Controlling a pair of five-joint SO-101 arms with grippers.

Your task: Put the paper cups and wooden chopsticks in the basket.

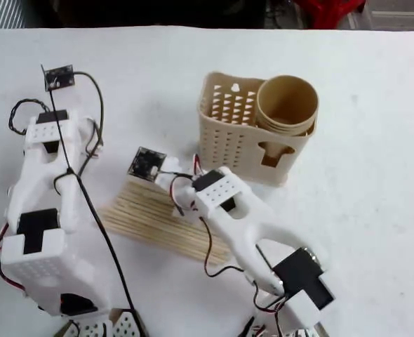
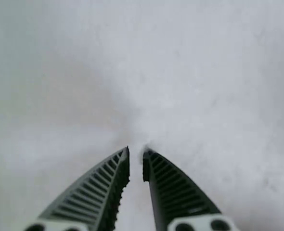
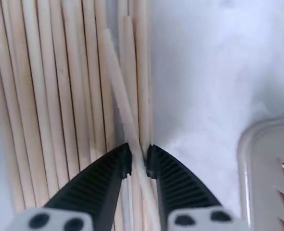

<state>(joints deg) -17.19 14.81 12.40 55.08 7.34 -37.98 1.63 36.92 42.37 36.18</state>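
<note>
Right gripper (image 3: 137, 154) was right up in the lens, jaws pinched together on one slanted chopstick (image 3: 118, 86) lying crosswise on top of the pile. White table (image 1: 375, 210) sat under everything, with a dark strip of room and something red (image 1: 330, 10) past its far edge, beyond the basket (image 1: 221, 140). Right arm (image 1: 249, 225) stretched over the wooden chopsticks (image 1: 151, 217), covering the end of the pile nearest the basket. The sticks lay flat on the table near the basket, with a bit of bare table between. Left arm (image 1: 45, 196) sat well off from the basket, left gripper (image 2: 135, 153) over bare table, jaws nearly together with nothing between them. Basket stood upright, paper cups (image 1: 288, 105) nested at one end of it, mouths up
</note>
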